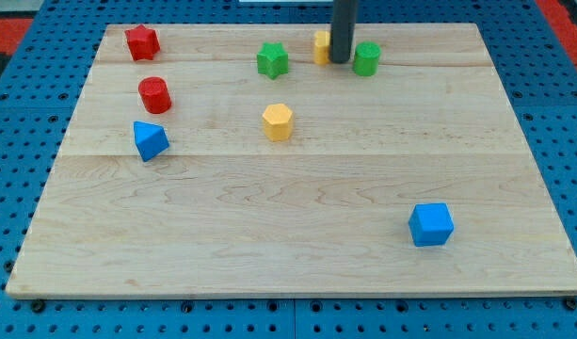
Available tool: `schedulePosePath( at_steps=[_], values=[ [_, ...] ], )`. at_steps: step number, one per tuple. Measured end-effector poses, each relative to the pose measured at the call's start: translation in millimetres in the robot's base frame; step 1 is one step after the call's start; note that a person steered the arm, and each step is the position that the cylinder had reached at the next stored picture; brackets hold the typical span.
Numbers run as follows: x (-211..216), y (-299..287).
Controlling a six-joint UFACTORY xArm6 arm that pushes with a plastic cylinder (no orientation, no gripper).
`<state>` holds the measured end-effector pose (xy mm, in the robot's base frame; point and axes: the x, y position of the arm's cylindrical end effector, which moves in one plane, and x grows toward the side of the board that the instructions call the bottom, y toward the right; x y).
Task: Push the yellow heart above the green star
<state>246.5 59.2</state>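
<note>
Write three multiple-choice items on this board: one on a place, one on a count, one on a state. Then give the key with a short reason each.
1. Where is my tip?
A. Between the yellow heart and the green cylinder
B. Beside the blue cube
C. On the red star

2. How many blue blocks are there?
A. One
B. Two
C. Three

3. The yellow heart now lies:
A. Right of the green star, near the view's top
B. At the view's bottom edge
C. Against the red cylinder

Key: A, the rod stands between those two; B, the cube and the blue triangular block; A, it sits just right of the star.
</note>
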Motion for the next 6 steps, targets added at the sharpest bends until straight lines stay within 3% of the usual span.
schedulePosePath(
  at_steps=[1,2,3,6],
  values=[
    [-7.3,30.1],
    [-21.0,28.2],
    [-19.9,-33.7],
    [-20.1,-7.6]
  ],
)
